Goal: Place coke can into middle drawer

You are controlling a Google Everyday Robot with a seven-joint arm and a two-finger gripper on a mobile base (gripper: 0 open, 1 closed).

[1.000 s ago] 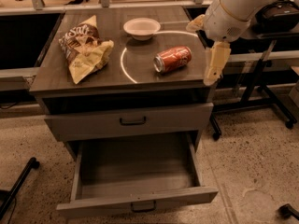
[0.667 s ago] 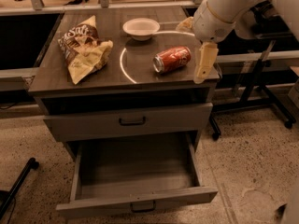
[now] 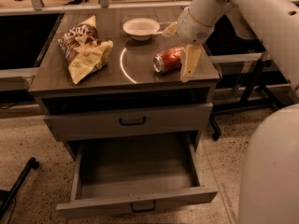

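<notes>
The coke can (image 3: 167, 60) lies on its side on the cabinet top, right of the middle, silver end facing left. My gripper (image 3: 180, 45) hangs just above and to the right of the can, open. One pale finger (image 3: 189, 63) points down at the can's right end, the other (image 3: 169, 29) sits behind the can near the bowl. The gripper holds nothing. The middle drawer (image 3: 103, 205) is pulled out below, and its inside is empty.
A chip bag (image 3: 84, 45) lies on the left of the cabinet top (image 3: 56, 76). A white bowl (image 3: 140, 28) stands at the back. The top drawer (image 3: 132, 121) is shut. My white arm and base (image 3: 271, 162) fill the right side. A dark leg (image 3: 18, 185) lies on the floor at left.
My gripper has moved left and closer to the can, from past the cabinet's right edge to over the can's right end. The can and drawer have not moved.
</notes>
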